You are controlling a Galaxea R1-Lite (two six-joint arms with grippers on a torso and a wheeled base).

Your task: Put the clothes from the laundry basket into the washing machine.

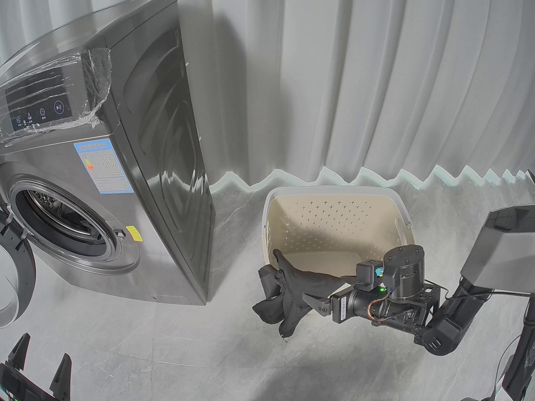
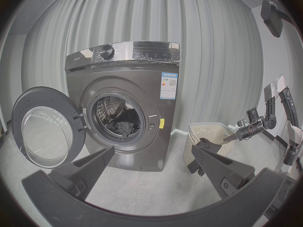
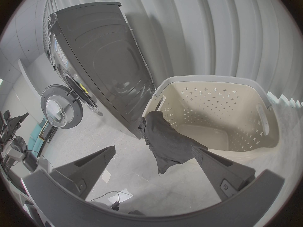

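A cream laundry basket (image 1: 390,196) stands on the floor to the right of the grey washing machine (image 1: 156,157). A dark garment (image 1: 290,296) is draped over the basket's near left rim (image 3: 157,93) and hangs down outside it (image 3: 167,142). My right gripper (image 1: 313,303) hovers low beside that garment, open (image 3: 153,148), one fingertip (image 3: 197,152) at the cloth's edge. The washer's round door (image 2: 47,126) is swung open, and dark clothes (image 2: 123,126) lie in the drum. My left gripper (image 2: 154,152) is open and holds nothing, low in front of the washer (image 1: 39,366).
White curtains (image 1: 362,73) hang behind the machine and basket. The basket's floor (image 3: 202,136) looks bare. Grey tiled floor (image 1: 167,341) stretches between the washer front and the basket. The open door (image 1: 14,274) juts out at the washer's left.
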